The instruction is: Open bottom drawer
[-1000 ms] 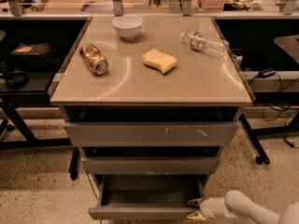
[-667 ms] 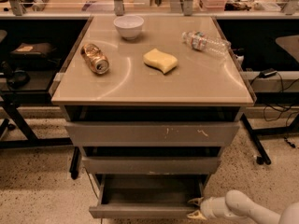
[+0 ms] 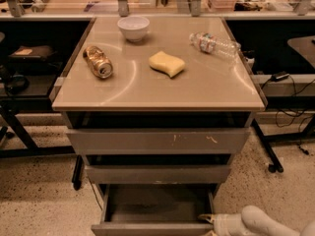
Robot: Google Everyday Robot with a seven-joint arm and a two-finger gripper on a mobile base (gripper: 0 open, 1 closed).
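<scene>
The bottom drawer (image 3: 152,228) is the lowest of three grey drawers under the table. It stands pulled out, its shallow grey tray (image 3: 157,205) showing from above and its plain front panel at the lower edge of the view. My gripper (image 3: 205,221) is at the drawer's front right corner, at the end of the white arm (image 3: 256,222) that comes in from the lower right.
Above it are the mid-width drawer (image 3: 157,174) and the wide scratched drawer (image 3: 157,140). On the tan tabletop (image 3: 216,90) lie a can (image 3: 97,61), a white bowl (image 3: 133,27), a yellow sponge (image 3: 167,63) and a plastic bottle (image 3: 214,44). Dark benches flank the table.
</scene>
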